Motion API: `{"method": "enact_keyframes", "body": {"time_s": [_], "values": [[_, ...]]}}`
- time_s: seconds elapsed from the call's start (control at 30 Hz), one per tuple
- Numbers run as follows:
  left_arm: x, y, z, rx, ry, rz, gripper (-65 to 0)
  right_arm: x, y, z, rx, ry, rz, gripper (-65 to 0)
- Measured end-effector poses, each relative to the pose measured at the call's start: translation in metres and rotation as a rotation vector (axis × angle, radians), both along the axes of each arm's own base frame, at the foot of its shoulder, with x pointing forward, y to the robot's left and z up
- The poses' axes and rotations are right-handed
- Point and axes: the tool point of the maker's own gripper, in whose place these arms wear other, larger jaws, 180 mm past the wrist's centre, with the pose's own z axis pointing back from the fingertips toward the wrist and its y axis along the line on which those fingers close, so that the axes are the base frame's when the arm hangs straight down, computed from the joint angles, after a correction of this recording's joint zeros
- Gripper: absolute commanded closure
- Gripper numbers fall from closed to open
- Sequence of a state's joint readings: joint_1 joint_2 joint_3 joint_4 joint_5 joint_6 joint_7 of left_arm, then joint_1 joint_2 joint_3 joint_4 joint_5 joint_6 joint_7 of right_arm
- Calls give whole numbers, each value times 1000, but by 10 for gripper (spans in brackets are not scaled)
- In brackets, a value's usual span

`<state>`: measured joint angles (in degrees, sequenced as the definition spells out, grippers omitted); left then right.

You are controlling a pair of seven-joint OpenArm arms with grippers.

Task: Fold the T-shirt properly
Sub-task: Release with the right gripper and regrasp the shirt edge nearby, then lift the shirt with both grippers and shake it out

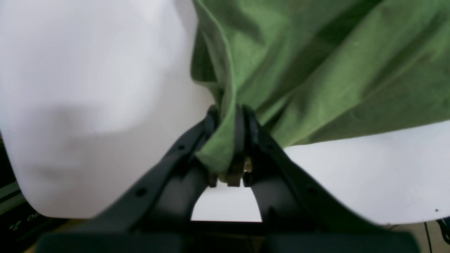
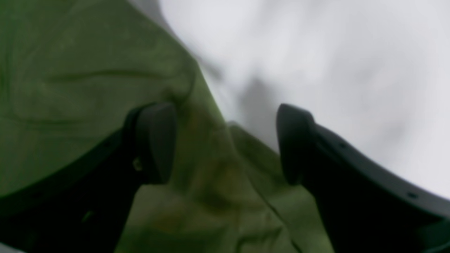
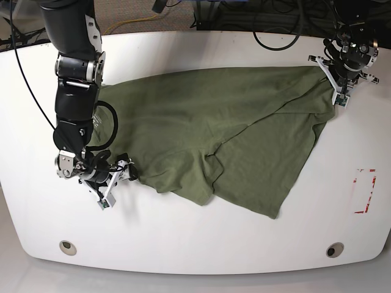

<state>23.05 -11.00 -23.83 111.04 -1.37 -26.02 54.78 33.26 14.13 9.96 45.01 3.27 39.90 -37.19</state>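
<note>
T-shirt (image 3: 232, 134): we note left fingers (image 1: 240, 123) clamped on its hem; right fingers (image 2: 156, 140) spread wide over cloth at 9 o'clock.

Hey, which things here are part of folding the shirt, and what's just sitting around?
Part of the job:
T-shirt
left gripper, shut on the shirt's edge
right gripper, open over the shirt

Just around:
white table
red tape outline
cables beyond the table
</note>
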Motion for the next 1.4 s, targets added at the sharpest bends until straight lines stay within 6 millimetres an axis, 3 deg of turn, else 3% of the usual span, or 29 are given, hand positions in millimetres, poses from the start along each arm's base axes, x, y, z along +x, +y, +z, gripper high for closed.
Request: {"method": "enact_keyframes", "body": {"time_s": [0.17, 0.5, 0.63, 0.83, 1.03, 1.2, 1.4], "values": [[1, 1, 1, 4, -3, 0, -15, 0, 6, -9, 33, 25, -10, -431], [2, 1, 1, 3, -4, -1, -15, -3, 48, -17, 100, 36, 26, -406], [2, 1, 1, 3, -5, -1, -15, -2, 50, -16, 101, 37, 29, -266], [2, 1, 1, 3, -4, -1, -15, 2, 52, -12, 115, 7, 25, -6], [2, 1, 2, 5, -4, -3, -15, 7, 48, -1, 91, -25, 32, 0], [4, -5, 0, 1, 0, -28, -15, 4, 27, 14, 25, -61, 36, 0], [17, -13, 4, -7, -24, -48, -15, -20, 15, 16, -78, -71, 55, 0]]}}
